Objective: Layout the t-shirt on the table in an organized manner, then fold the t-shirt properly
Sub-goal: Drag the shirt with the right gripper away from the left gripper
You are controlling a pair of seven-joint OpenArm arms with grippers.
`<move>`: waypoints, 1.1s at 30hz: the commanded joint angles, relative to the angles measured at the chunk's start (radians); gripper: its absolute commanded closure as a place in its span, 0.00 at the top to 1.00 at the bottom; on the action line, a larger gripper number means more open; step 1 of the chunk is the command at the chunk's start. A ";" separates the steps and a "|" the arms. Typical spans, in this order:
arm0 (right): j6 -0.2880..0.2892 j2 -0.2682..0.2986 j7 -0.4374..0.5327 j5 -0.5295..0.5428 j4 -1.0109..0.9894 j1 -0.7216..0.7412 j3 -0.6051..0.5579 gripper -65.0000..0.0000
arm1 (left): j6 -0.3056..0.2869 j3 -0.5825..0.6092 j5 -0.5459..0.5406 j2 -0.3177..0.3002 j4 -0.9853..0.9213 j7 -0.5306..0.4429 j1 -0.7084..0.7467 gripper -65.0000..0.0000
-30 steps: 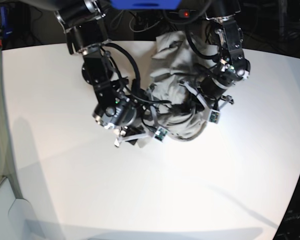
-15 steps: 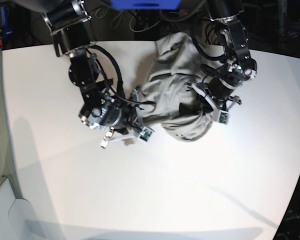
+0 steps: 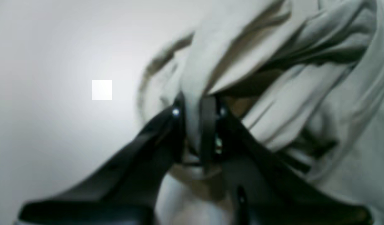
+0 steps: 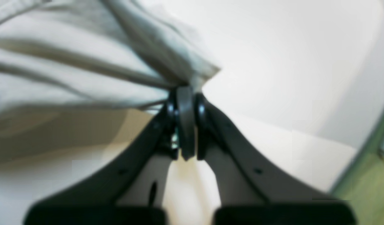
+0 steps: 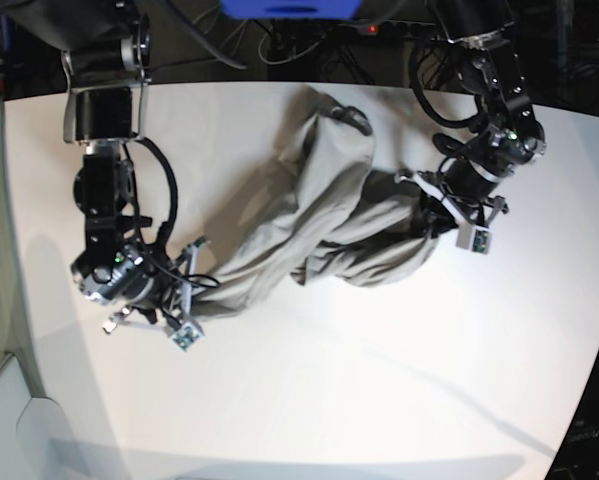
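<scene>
T-shirt [image 5: 319, 215] is soft grey-beige cotton, heavily creased, pulled out into a long rope-like bunch slanting across the white table [image 5: 359, 400] between the two arms. Thick rolled folds run along its length; one looped end lies at the table's far edge.

Right gripper [image 5: 191, 287] (base view's left side): black curved fingers pressed together on a thin corner of the fabric, cloth fanning out from the pinch in tight radiating pleats. The right wrist view shows the same clamp [image 4: 185, 103] close up, fabric [image 4: 85, 78] draped off to one side above the smooth matte tabletop [image 4: 289, 78].

Left gripper [image 5: 441, 207] (base view's right side): fingers nearly closed, pinching a thick wad of shirt. In the left wrist view a fold of cloth [image 3: 273, 62] passes between the dark fingertips at the gripper [image 3: 198, 115], with bunched, shadowed ridges piled beside it; picture is blurry, so finer weave cannot be told. Table [image 3: 54, 125] looks plain and glossy-white there.

The middle of the shirt sags onto the table surface, its lower edge rumpled into rounded lobes.
</scene>
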 commanded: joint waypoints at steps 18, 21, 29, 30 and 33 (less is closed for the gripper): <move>-0.004 0.034 0.001 -0.015 0.052 0.090 0.055 0.00 | 0.006 -0.308 -0.190 -0.112 0.316 0.292 -0.055 0.07; -0.004 0.034 0.001 -0.017 0.050 0.103 0.055 0.00 | 0.006 -0.393 -0.309 -0.139 0.317 0.375 -0.090 0.07; -0.004 0.045 -0.001 -0.018 0.052 0.139 0.118 0.00 | 0.006 -0.502 -0.501 -0.261 0.323 0.472 -0.122 0.07; -0.004 0.048 -0.001 -0.018 0.052 0.142 0.118 0.00 | 0.006 -0.502 -0.527 -0.267 0.323 0.472 -0.120 0.07; -0.004 0.050 -0.001 -0.018 0.059 0.153 0.129 0.00 | 0.006 -0.508 -0.578 -0.270 0.314 0.473 -0.119 0.07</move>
